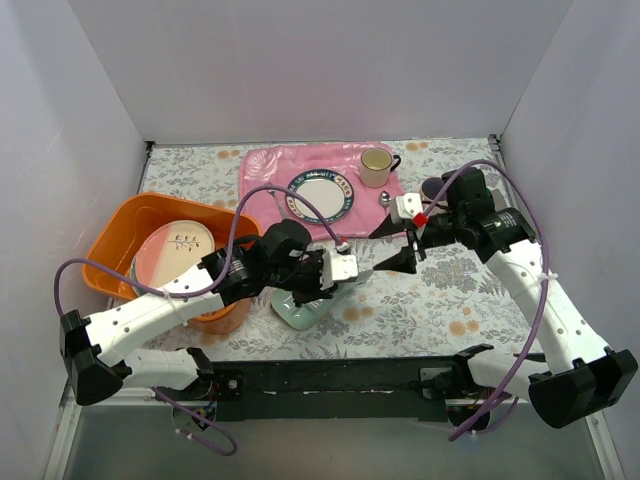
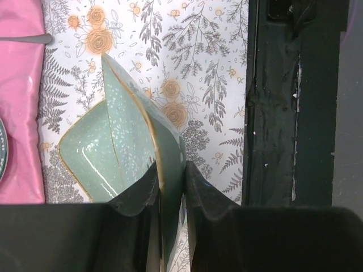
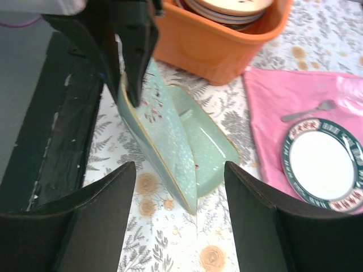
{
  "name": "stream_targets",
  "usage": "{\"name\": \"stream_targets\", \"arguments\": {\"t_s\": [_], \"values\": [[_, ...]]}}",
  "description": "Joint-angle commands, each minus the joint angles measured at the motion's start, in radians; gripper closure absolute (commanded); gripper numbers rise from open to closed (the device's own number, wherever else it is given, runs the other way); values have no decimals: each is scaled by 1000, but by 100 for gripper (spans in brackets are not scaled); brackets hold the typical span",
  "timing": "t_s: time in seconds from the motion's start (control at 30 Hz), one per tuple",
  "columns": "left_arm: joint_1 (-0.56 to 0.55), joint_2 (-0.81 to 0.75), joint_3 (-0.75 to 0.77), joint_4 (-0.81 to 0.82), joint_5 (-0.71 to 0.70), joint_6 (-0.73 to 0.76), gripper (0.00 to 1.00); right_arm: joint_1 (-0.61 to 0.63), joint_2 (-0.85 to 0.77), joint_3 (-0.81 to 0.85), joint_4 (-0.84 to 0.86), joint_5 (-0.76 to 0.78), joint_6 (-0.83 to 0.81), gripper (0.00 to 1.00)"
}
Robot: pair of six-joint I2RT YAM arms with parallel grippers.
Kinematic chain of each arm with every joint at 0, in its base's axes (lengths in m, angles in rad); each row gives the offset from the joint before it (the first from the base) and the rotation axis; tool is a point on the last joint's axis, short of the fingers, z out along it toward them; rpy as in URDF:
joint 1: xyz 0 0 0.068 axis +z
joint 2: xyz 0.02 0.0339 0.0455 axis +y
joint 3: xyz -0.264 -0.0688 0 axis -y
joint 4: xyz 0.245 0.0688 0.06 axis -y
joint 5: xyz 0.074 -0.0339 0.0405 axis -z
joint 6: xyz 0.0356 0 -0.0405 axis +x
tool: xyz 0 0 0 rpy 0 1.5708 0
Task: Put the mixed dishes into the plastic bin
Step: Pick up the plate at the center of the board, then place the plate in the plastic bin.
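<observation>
Left claw (image 2: pixel 170 177) is clenched on the raised long rim of the pale green tray (image 2: pixel 108 153). One finger (image 2: pixel 139 198) presses the speckled inner face and the other presses the underside. From that grip the tray hangs steeply tilted with its inner divider showing. Its low end is down at the floral tablecloth (image 1: pixel 450 290), though I cannot tell whether it touches.

Just past the tray, facing the left claw, the right claw (image 3: pixel 178 170) is released. Its two fingers are spread wide, with the tray beyond the gap and touching neither.

Behind the left claw, back along its own arm, the orange bin (image 1: pixel 115 230) stands on the tablecloth. It holds a stack of plates (image 1: pixel 180 245) with a cream one on top.

On the far side of both claws lies the pink mat (image 1: pixel 265 170). It carries a white plate with a dark patterned rim (image 1: pixel 320 195), a spoon (image 3: pixel 309 110) beside that plate, and a cream mug (image 1: pixel 376 167) at the mat's far corner, well apart from the tray.
</observation>
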Motion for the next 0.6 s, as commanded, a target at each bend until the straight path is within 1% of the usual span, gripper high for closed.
{"name": "stream_targets", "arguments": {"t_s": [0.0, 0.07, 0.23, 0.37, 0.43, 0.57], "values": [[2, -65, 122, 42, -72, 1, 100, -72, -27, 42, 96, -26, 112, 28], [2, -48, 156, -7, -101, -13, 100, -111, -39, 27, 151, -9, 154, 29], [3, -24, 277, -86, -210, -68, 100, -199, -81, -77, 280, 26, 276, 28], [2, 1, 387, -158, -331, -125, 100, -243, -110, -134, 314, 35, 303, 28], [2, 15, 450, -190, -397, -120, 100, -262, -113, -154, 319, 44, 307, 28], [2, 31, 550, -297, -446, -103, 100, -282, -115, -177, 323, 54, 311, 28]]}}
